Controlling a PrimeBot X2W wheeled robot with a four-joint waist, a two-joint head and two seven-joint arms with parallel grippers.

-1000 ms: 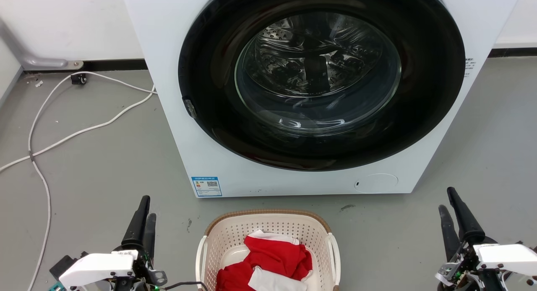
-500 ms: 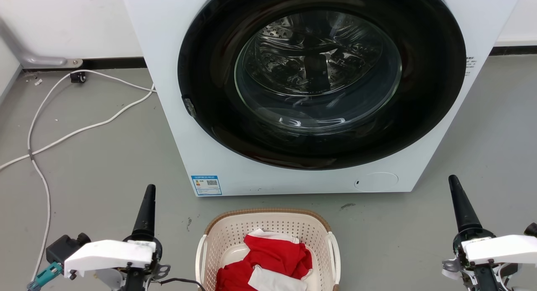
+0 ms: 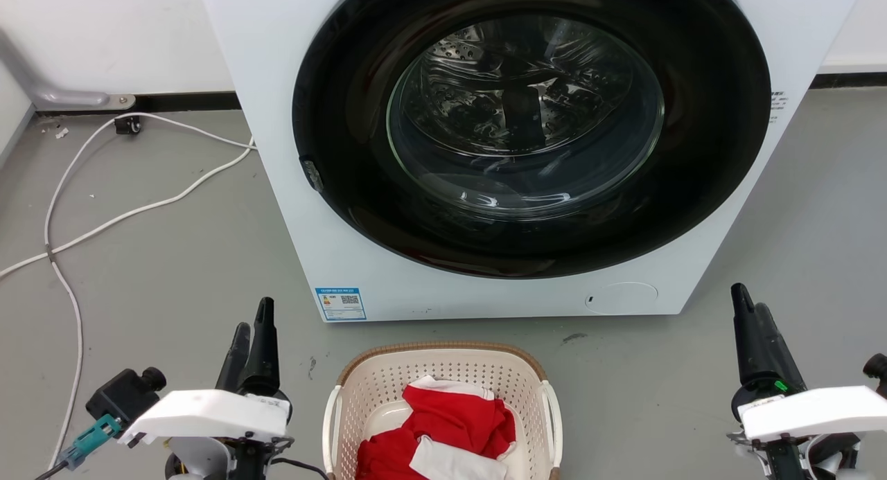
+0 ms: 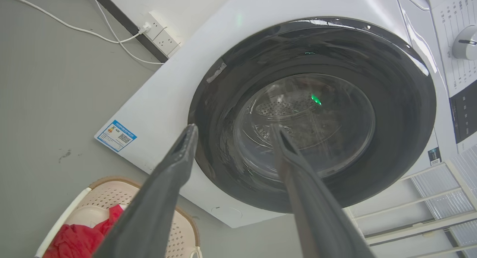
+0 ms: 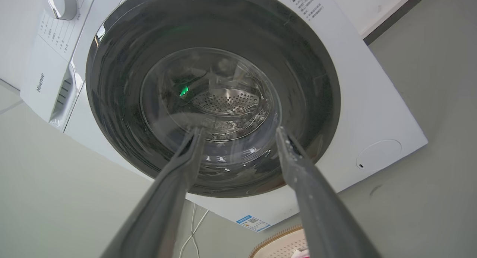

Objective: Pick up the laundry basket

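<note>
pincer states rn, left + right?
Left pincer: open, holding nothing.
Right pincer: open, holding nothing.

Grey floor (image 3: pixel 173 279) bears washer (image 3: pixel 277 189), laundry basket (image 3: pixel 443 348), cables (image 3: pixel 47 230).
</note>
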